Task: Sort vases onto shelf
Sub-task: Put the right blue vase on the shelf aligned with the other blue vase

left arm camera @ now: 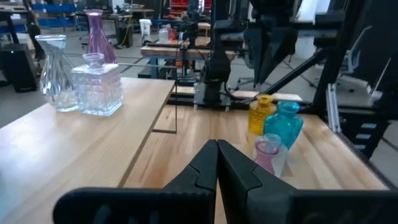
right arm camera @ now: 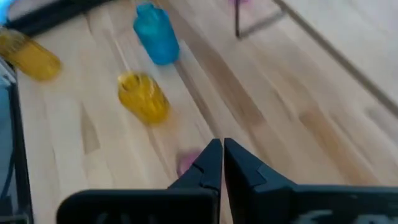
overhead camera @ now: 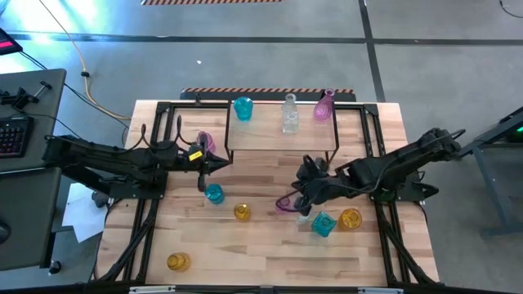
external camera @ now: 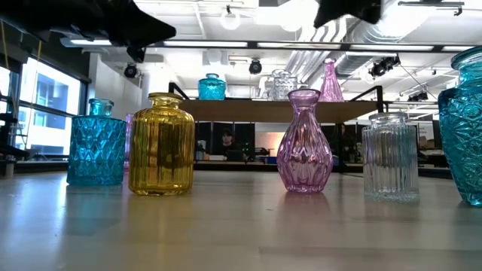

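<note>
The shelf stands at the table's far middle and carries a teal vase, two clear vases and a pink vase upright on its board. Other vases stand on the table: pink, teal, yellow, yellow, pink, teal, amber. My left gripper is shut beside the shelf's left end, its fingertips closed on nothing. My right gripper is shut above the pink vase in front of the shelf; that vase stands on its base.
Black frame rails run along both table sides under the arms. A clear ribbed vase stands right of the pink one in the low view. Bare wood lies in the near middle of the table. A desk with a keyboard stands off the table's left.
</note>
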